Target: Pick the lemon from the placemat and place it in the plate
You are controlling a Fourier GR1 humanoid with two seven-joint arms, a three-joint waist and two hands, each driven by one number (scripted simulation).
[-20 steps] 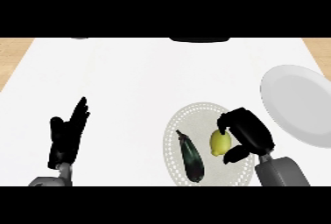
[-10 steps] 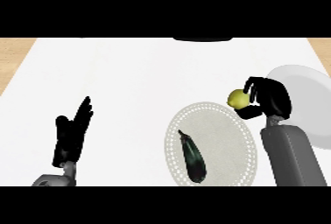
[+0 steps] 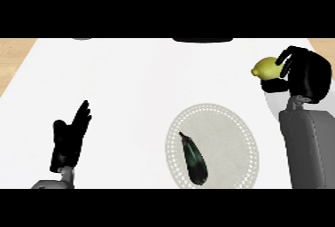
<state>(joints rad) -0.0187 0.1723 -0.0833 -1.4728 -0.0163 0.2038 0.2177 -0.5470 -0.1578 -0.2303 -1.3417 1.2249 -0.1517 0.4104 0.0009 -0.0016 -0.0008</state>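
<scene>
no readable text, labels, brands, numbers or signs on anything in the head view.

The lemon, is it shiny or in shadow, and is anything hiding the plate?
Head view: the lemon is bright yellow-green and evenly lit, with no dark shadow on it. Head view: the right hand and forearm cover most of the plate, so only a pale sliver shows.
</scene>
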